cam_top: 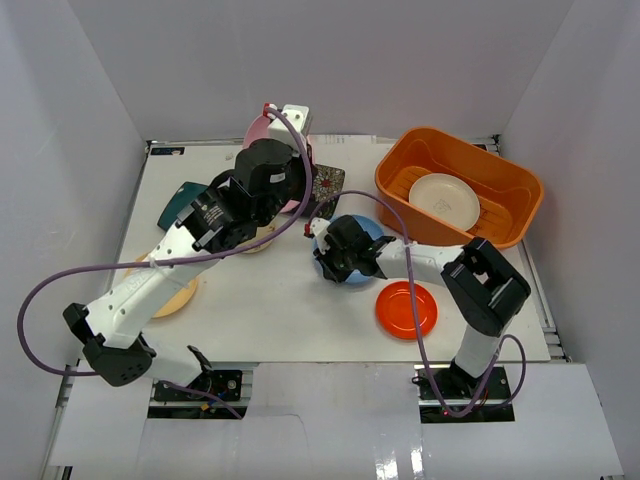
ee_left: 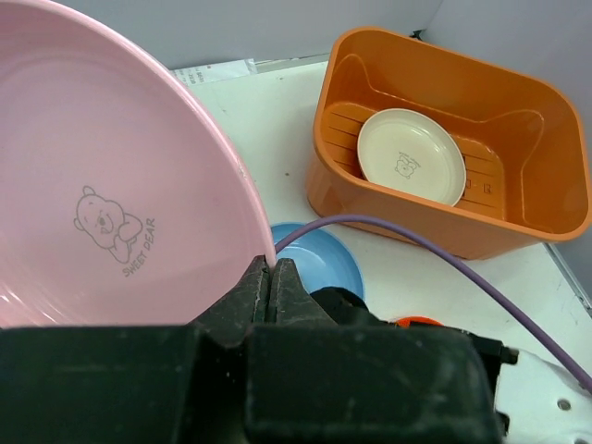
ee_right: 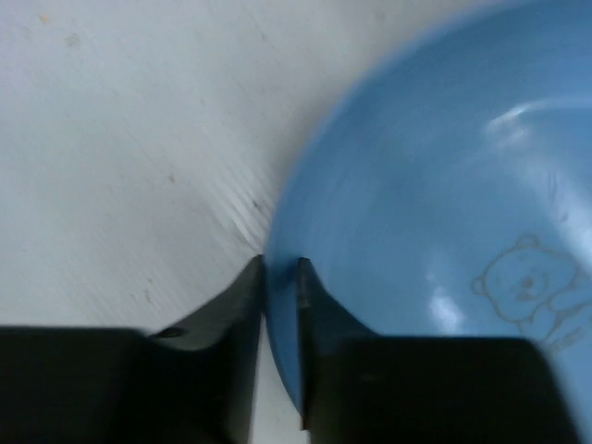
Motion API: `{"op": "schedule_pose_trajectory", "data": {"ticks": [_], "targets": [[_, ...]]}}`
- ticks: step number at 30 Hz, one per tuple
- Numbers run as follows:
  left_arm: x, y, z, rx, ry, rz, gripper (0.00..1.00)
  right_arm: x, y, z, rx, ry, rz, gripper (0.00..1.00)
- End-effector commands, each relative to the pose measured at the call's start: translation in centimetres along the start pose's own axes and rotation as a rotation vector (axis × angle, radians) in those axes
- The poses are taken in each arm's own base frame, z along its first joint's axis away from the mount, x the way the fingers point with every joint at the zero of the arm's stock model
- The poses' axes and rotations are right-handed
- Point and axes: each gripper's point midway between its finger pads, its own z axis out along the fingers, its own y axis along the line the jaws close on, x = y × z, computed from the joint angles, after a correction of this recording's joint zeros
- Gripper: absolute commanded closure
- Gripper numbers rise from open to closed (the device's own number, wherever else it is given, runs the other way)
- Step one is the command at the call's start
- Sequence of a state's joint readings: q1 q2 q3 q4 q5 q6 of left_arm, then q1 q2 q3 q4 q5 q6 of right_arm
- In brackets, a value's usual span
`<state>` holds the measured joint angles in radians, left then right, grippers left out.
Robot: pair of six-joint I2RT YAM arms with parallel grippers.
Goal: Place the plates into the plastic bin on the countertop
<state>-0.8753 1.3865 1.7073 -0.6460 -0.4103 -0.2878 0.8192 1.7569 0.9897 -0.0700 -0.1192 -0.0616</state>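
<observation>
L fingers clamped on rim of round pink plate, held up | R fingers straddle rim of round light-blue plate on white counter, narrow gap; clamped or not, can't tell

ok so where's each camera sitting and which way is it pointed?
Top external: above and behind the bases, looking down on the countertop; both arms whole.
Left wrist: on the left arm, looking past the left gripper, shut on the pink plate, toward the plastic bin.
Right wrist: close above the countertop, right gripper astride the light blue plate at its rim.
Shared: top and left wrist both show the cream plate in the plastic bin; all three show the light blue plate.
</observation>
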Motion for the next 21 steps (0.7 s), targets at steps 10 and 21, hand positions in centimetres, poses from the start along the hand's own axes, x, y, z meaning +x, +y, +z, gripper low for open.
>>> {"op": "schedule_pose_trajectory", "data": {"ticks": [10, 21], "targets": [[-4.1, 0.5, -4.3, 0.048, -0.134, -0.066, 1.0, -13.1, 2.2, -13.8, 0.178, -0.447, -0.076, 0.92], [-2.5, -4.8, -0.6, 0.24, -0.04, -0.054, 1.0, -15.4, -15.6, -25.6, 0.637, -0.561, 0.113, 0.92]]}}
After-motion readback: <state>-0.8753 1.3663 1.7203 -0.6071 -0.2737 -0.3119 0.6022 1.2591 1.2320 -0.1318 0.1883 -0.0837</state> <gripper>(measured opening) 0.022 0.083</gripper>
